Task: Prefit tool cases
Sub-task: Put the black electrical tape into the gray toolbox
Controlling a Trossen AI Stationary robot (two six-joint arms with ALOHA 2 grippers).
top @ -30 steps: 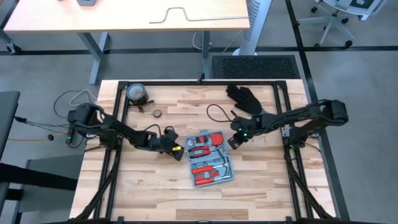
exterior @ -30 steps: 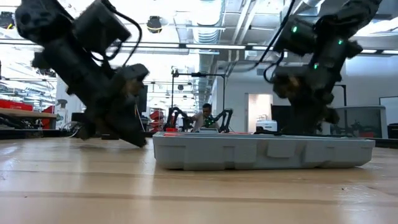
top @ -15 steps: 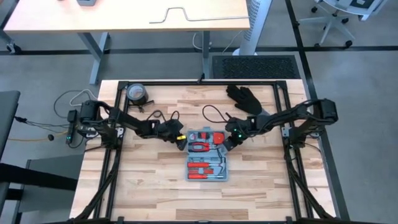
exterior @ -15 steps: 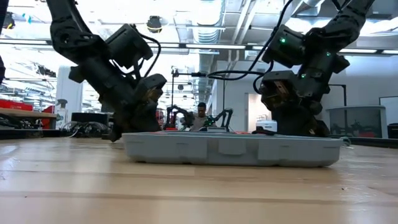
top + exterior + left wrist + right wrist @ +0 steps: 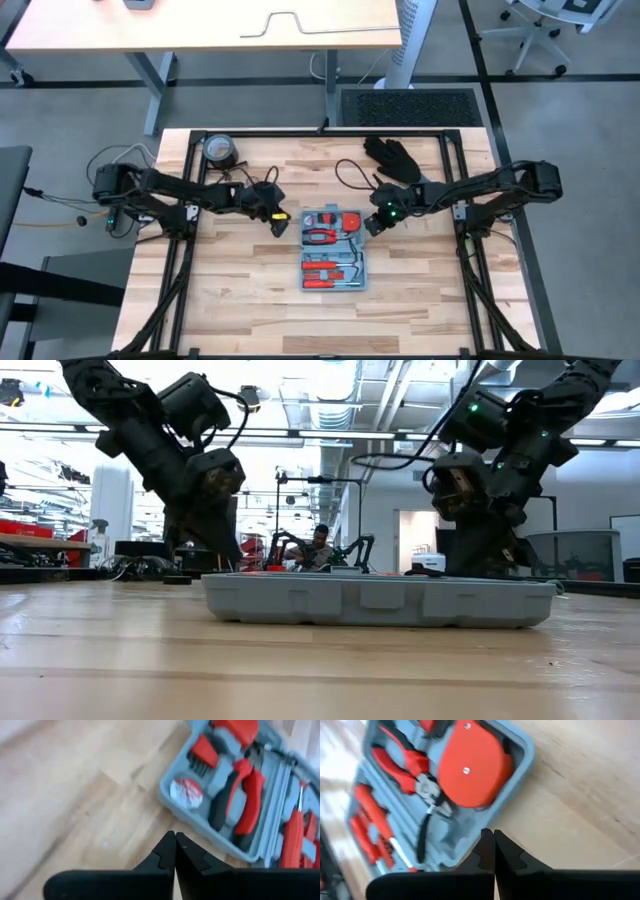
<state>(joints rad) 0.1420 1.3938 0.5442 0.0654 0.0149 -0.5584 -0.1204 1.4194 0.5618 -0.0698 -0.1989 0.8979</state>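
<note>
The tool case (image 5: 332, 249) lay open and flat in the middle of the wooden surface (image 5: 240, 290), its long sides running toward the front edge, square to the planks. That squared pose looked like the point of the job: a case lined up for fitting. Red-handled tools sat in its moulded slots, with pliers (image 5: 415, 782) and a round red tape measure (image 5: 472, 767) at the far end, and a small red-and-white piece (image 5: 186, 793) in the corner nearest the left arm.

The left end effector (image 5: 277, 218) hung just beside the case's far-left corner, fingers pinched together with nothing between them. The right end effector (image 5: 377, 221) stood just off the far-right corner, likewise closed and empty. Two closed tips flanking opposite corners suited nudging, not gripping, so I judged them poised for another push or backing clear.

Behind the right arm lay a black glove (image 5: 396, 157) and a loop of cable (image 5: 350, 178); a roll of tape (image 5: 221, 150) sat at the far-left corner.

From the low view the case wall (image 5: 380, 602) hid every tool. The handle tab could not be made out from above. A person in the room beyond was too small to read.
</note>
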